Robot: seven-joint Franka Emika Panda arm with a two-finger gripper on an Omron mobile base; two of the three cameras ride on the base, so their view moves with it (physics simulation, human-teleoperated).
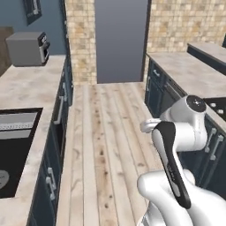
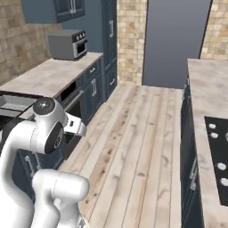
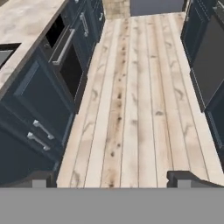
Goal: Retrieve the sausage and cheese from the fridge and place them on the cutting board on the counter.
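Observation:
The fridge (image 1: pixel 121 42) stands as a tall grey front at the far end of the aisle, with a dark vertical strip along its right edge; it also appears in the right base view (image 2: pixel 176 42). Its door is shut, so the sausage and cheese are hidden. The cutting board is out of view. Beige marbled counter (image 1: pixel 35 88) runs along the left over dark blue cabinets. My gripper (image 3: pixel 113 179) hangs open over the wooden floor with nothing between its fingertips (image 3: pixel 188 177). The arm is folded close to the base, its hand (image 2: pixel 75 125) pointing down the aisle.
A grey boxy appliance (image 1: pixel 28 48) sits on the left counter, and a sink (image 1: pixel 13 145) lies nearer. A second counter (image 1: pixel 187 70) with a cooktop (image 2: pixel 218 151) lines the right. An oven front (image 3: pixel 65 61) and silver handles face the plank-floored aisle (image 1: pixel 110 132).

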